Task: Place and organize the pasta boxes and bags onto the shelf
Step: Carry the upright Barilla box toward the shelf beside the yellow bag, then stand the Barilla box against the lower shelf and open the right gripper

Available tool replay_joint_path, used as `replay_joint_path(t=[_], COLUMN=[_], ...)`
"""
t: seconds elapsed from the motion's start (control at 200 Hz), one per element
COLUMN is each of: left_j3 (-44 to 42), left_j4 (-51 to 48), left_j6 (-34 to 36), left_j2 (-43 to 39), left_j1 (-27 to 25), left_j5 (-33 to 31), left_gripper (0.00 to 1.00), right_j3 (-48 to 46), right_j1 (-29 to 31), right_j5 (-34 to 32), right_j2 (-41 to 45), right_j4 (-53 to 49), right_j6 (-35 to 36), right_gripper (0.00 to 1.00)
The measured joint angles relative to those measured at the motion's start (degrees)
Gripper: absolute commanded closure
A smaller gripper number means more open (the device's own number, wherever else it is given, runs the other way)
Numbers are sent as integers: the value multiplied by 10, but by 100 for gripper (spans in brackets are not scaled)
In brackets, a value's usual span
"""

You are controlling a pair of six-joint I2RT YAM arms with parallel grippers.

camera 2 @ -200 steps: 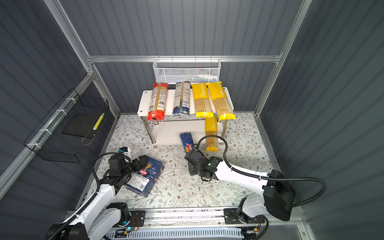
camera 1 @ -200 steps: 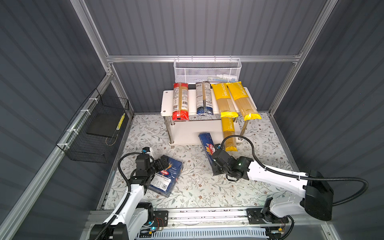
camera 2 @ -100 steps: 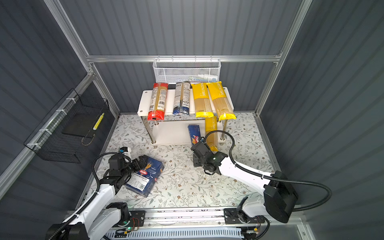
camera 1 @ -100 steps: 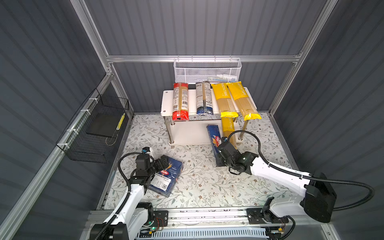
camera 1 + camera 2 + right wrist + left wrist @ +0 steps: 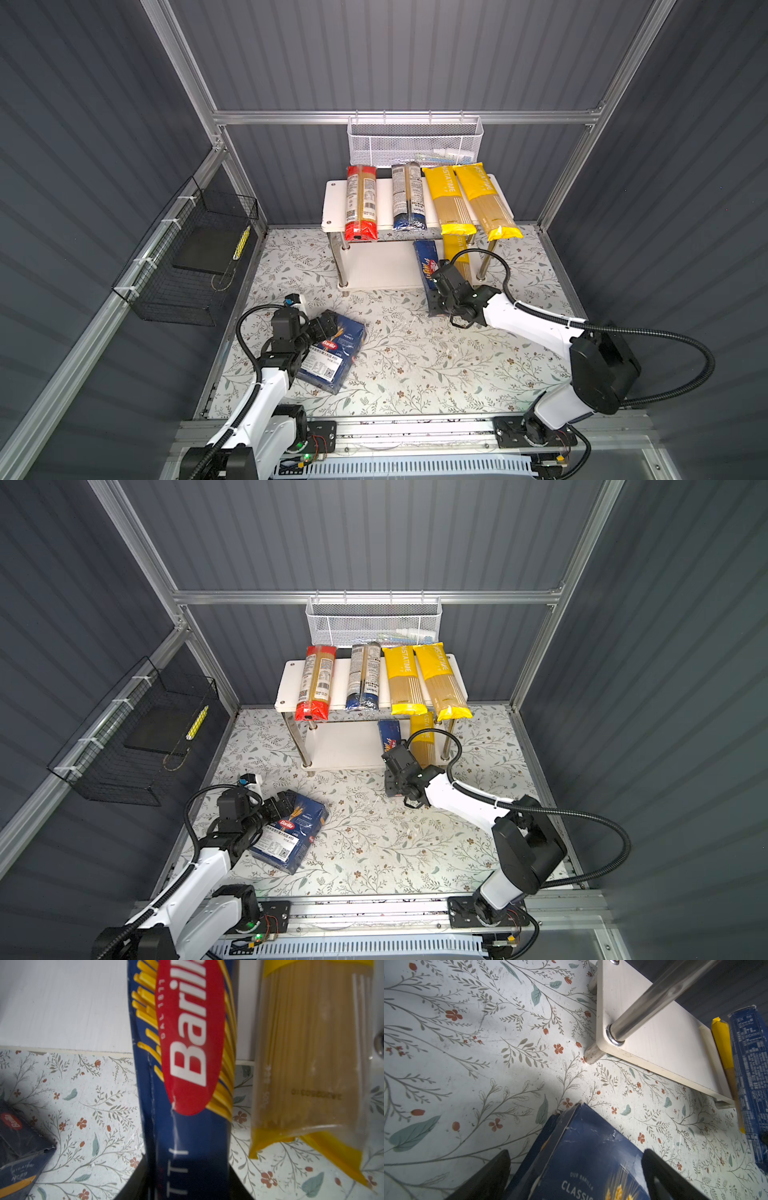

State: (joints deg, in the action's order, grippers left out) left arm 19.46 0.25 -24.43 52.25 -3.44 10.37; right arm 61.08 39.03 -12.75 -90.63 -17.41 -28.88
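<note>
Currently the right pincer is clamped on the near end of the narrow blue box. The box's far end lies on the lower board of the shelf, just beside a yellow bag near that board's right edge. Near the table's left edge, the left pincer straddles a corner of the wide blue box; whether it squeezes, I cannot tell.

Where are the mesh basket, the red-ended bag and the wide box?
mesh basket (image 5: 415, 143): in a top view, front wall
red-ended bag (image 5: 360, 201): in a top view, labelled middle
wide box (image 5: 326, 362): in a top view, white sticker
</note>
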Motion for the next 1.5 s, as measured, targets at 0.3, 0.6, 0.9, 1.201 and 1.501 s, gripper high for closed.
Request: replay_joint_path(t=[0.3,0.6,0.9,1.201,1.501], left_j3=[0,0,0,0,-2], left_j4=[0,0,0,0,0], left_j6=[0,0,0,0,0], left_j2=[0,0,0,0,-5], left_j1=[0,0,0,0,0], left_j5=[0,0,0,0,0], left_gripper=[1,1,1,1,1], right_j3=[21,21,32,27,-89], right_j1=[-26,-38,-44,-45,-45], right_j5=[9,14,11,13,44], right_j2=[-31,-53,-54,-37,74], right_j4=[17,30,83,105,147], right_j6=[5,2,-9,-9,-4], right_gripper=[64,56,37,27,22])
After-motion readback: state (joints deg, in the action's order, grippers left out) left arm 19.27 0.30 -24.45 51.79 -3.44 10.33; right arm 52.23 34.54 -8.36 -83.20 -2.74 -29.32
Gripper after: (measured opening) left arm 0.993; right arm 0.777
